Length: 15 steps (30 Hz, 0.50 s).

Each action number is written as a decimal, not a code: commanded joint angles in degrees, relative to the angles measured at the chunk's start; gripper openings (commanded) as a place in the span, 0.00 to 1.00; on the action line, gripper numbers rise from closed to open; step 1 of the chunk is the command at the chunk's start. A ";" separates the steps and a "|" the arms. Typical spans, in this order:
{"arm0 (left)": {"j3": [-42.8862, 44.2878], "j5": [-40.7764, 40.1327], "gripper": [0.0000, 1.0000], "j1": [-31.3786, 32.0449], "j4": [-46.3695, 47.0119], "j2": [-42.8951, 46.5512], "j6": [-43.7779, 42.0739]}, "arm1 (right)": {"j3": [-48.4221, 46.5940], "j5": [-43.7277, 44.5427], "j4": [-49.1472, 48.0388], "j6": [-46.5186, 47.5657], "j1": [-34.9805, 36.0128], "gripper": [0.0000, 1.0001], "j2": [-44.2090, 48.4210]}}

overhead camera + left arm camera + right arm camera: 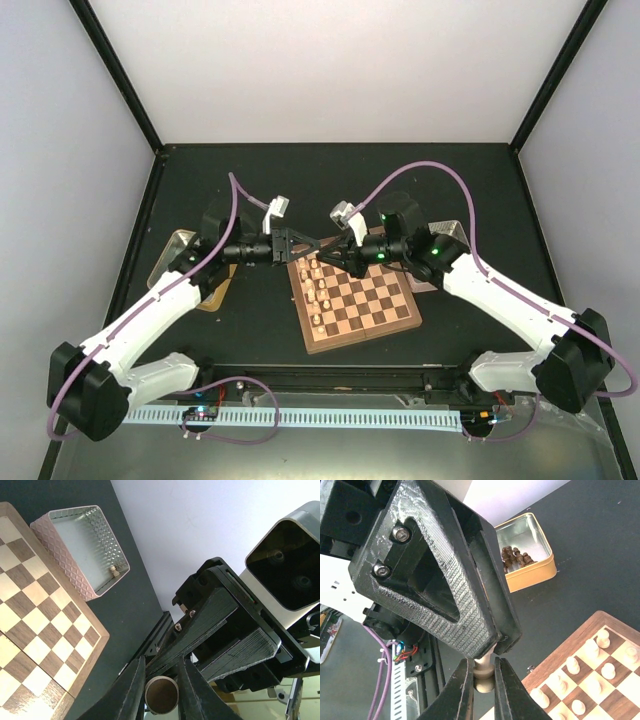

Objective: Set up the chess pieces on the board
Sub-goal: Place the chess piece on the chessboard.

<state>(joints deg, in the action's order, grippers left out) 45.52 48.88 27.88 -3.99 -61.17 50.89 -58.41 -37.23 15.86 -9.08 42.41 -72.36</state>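
The board (pixel 372 302) lies at the table's middle, with several pale tan pieces (pixel 318 290) on its left squares. My left gripper (pixel 303 243) and right gripper (pixel 328 247) meet tip to tip above the board's far left corner. In the left wrist view my left gripper (pixel 160 692) closes round the round base of a pale piece (pixel 161 697). In the right wrist view my right gripper (pixel 484 680) is shut on the same pale piece (pixel 483 671), whose base reaches into the left gripper's tips (pixel 495 630). Both grippers hold it in the air.
A gold tin (pixel 535 577) with several dark brown pieces (pixel 516 557) stands left of the board, under the left arm (pixel 185 255). A pink-walled clear tray (pixel 60 535) with one pale piece (pixel 114 571) stands right of the board. A rail runs along the near edge (pixel 330 415).
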 commanded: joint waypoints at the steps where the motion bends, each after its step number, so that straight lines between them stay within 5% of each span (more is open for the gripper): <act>1: 0.09 1.98 0.16 0.48 1.11 -0.57 -0.10 | -1.54 3.72 -2.51 -1.53 0.39 0.03 -0.19; 6: 0.44 3.53 0.20 0.49 1.98 -1.27 0.34 | -1.74 5.40 -3.19 -3.21 0.35 0.03 -1.00; 8: 0.43 4.07 0.13 0.51 2.20 -1.31 0.33 | -1.79 6.11 -3.21 -4.08 0.31 0.04 -1.00; 15: 0.06 3.31 0.06 0.46 5.97 -0.31 3.59 | 0.99 2.78 -9.95 -15.80 0.26 0.31 1.68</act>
<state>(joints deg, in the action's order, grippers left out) 45.47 49.30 27.73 -2.46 -62.37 51.68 -58.43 -34.17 15.11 -16.03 42.72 -72.62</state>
